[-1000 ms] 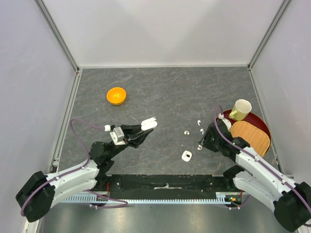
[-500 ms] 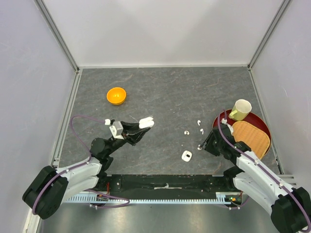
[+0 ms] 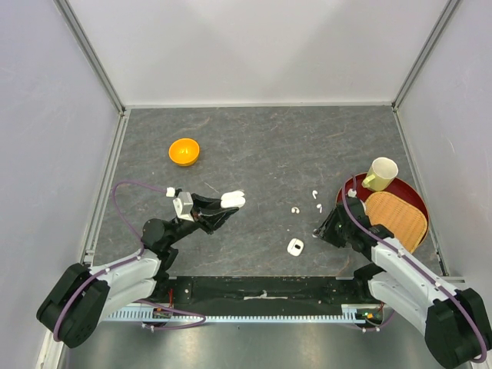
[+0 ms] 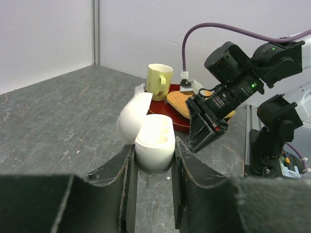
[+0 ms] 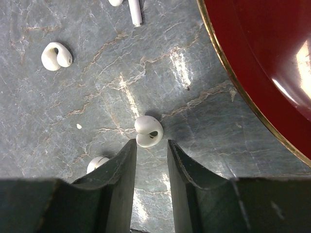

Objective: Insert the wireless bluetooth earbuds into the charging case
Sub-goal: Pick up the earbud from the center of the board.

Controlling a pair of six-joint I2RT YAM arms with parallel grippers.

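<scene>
The right end effector, jaws parted and empty, hangs low over the surface. One earbud lies just ahead of its tips, centred on the gap. Well apart, the left end effector clamps the open charging case.

Bare table runs wide from the orange bowl to the red tray; the tray's rim lies just right of the right gripper; a yellow mug stands tall on it; loose earbuds and a small white case dot the ground between the arms; the left gripper holds an open charging case raised left of them.
</scene>
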